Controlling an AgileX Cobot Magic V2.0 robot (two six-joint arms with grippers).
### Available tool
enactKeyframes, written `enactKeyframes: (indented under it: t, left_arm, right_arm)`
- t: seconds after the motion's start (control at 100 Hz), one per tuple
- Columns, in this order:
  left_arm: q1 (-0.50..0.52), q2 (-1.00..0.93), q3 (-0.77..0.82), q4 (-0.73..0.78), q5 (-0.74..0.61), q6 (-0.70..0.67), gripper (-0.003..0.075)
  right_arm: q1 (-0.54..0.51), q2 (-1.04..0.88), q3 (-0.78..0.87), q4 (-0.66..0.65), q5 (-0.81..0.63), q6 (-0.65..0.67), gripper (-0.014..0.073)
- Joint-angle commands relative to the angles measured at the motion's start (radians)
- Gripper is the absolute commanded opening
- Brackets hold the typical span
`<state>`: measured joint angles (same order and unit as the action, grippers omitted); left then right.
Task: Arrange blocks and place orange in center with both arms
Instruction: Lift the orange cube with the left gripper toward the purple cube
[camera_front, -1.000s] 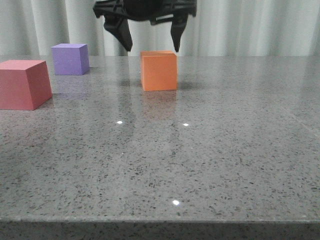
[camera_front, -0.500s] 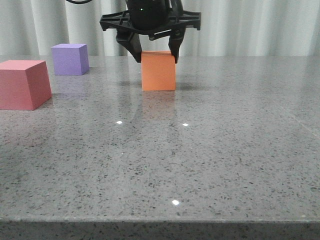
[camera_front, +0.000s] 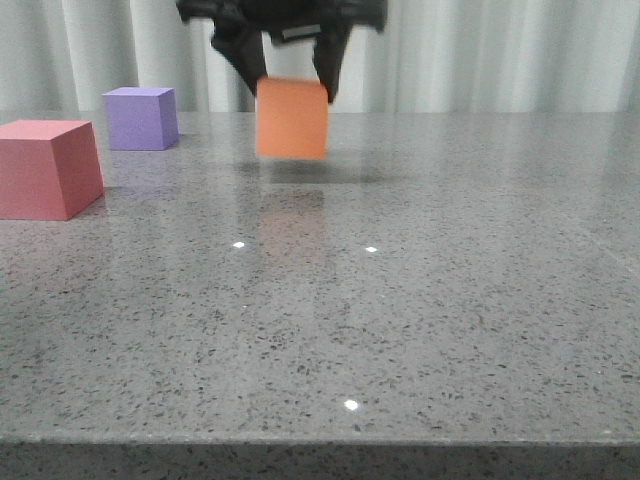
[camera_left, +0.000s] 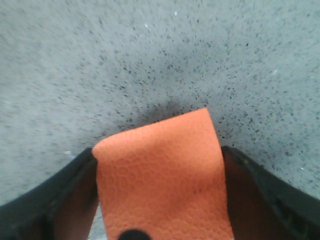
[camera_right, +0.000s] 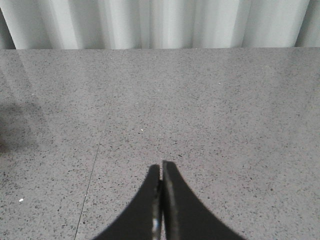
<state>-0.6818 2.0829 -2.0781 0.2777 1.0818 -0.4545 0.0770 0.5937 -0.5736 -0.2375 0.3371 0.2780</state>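
Lifting off the table (camera_front: 420, 300) now, clamped in left gripper (camera_front: 290, 88): orange cube (camera_front: 291, 118), shifted toward nine o'clock, nearer purple cube (camera_front: 141, 118) and pinkish-red cube (camera_front: 47, 168); carry under way. Idling pinched shut, empty: right gripper (camera_right: 161, 172).

Polished speckled stone under matt cubes

The table (camera_front: 420, 300) looked like glossy grey speckled stone, mirroring lights and cubes. The orange cube (camera_left: 162, 175) showed a matt, finely pebbled skin; the pinkish-red cube (camera_front: 45, 168) and purple cube (camera_front: 140, 118) looked matt and smooth.
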Motion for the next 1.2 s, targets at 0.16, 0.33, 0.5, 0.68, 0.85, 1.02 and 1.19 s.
enactKeyframes:
  t: [0.16,0.33,0.5,0.68,0.85,1.02,1.19]
  left_arm:
    - [0.076,-0.213,-0.040,-0.012,0.025,0.191,0.0369]
    - [0.182,-0.280,-0.038,-0.128,0.041,0.300,0.0369]
    - [0.305,-0.314,0.008,-0.244,0.039,0.432,0.0369]
    - [0.413,-0.314,0.065,-0.341,0.018,0.494,0.0369]
    - [0.473,-0.314,0.150,-0.423,-0.034,0.559,0.0369]
    - [0.496,-0.314,0.231,-0.431,-0.121,0.572,0.0369]
    - [0.498,-0.314,0.300,-0.431,-0.181,0.575,0.0369]
  right_arm:
    - [-0.007,-0.002,-0.026,-0.019,-0.079,-0.006,-0.0067]
    - [-0.007,-0.002,-0.026,-0.019,-0.079,-0.006,-0.0067]
    - [-0.007,-0.002,-0.026,-0.019,-0.079,-0.006,-0.0067]
    - [-0.007,-0.002,-0.026,-0.019,-0.079,-0.006,-0.0067]
    - [-0.007,-0.002,-0.026,-0.019,-0.079,-0.006,-0.0067]
    - [-0.007,-0.002,-0.026,-0.019,-0.079,-0.006,-0.0067]
    - [-0.007,-0.002,-0.026,-0.019,-0.079,-0.006,-0.0067]
